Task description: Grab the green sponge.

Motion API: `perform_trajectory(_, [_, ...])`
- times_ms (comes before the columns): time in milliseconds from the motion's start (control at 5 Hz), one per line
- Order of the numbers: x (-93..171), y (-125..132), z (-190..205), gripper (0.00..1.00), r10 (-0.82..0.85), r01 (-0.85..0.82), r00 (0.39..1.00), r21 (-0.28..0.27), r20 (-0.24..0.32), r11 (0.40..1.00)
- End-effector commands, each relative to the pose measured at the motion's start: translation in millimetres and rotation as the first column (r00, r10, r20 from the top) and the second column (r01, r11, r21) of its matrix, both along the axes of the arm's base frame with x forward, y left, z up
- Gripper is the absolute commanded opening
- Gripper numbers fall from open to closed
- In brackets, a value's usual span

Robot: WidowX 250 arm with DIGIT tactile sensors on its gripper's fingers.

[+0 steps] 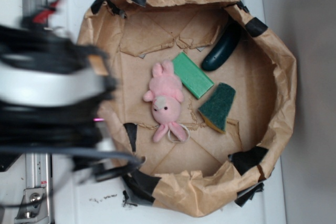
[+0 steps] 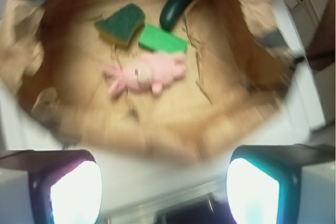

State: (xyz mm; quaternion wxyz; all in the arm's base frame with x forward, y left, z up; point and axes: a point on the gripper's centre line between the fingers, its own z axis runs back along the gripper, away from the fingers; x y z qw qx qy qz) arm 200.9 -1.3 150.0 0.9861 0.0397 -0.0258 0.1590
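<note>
The green sponge (image 1: 218, 106) is a small wedge with a dark green top and a yellow layer beneath. It lies on the floor of the brown paper bin (image 1: 284, 80), right of the pink bunny. In the wrist view the sponge (image 2: 121, 23) shows far ahead, near the bin's far side. My gripper (image 2: 164, 182) is open, its two fingers wide apart with nothing between them. It hangs outside the bin's near rim, well away from the sponge. In the exterior view my arm (image 1: 52, 93) is a blurred dark mass left of the bin.
A pink plush bunny (image 1: 165, 103) lies at the bin's middle. A light green flat block (image 1: 192, 75) sits between the bunny and a dark teal rounded object (image 1: 220, 51) at the back wall. The crumpled paper walls (image 2: 252, 35) stand high all round.
</note>
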Motion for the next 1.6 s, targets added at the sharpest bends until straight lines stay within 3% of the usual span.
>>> perform_trajectory(0, [81, 14, -49, 1.0, 0.38, -0.355, 0.907, -0.153, 0.183, 0.922])
perform_trajectory(400, [108, 17, -86, 1.0, 0.414, -0.381, 0.887, -0.182, 0.202, 0.906])
perform_trajectory(800, [132, 0, -72, 1.0, 0.413, -0.362, 0.883, -0.237, 0.223, 0.901])
perform_trajectory(1000, [136, -6, -78, 1.0, 0.402, -0.356, 0.89, -0.223, 0.214, 0.907])
perform_trajectory(1400, [129, -19, -114, 1.0, 0.363, -0.338, 0.921, -0.174, 0.143, 0.925])
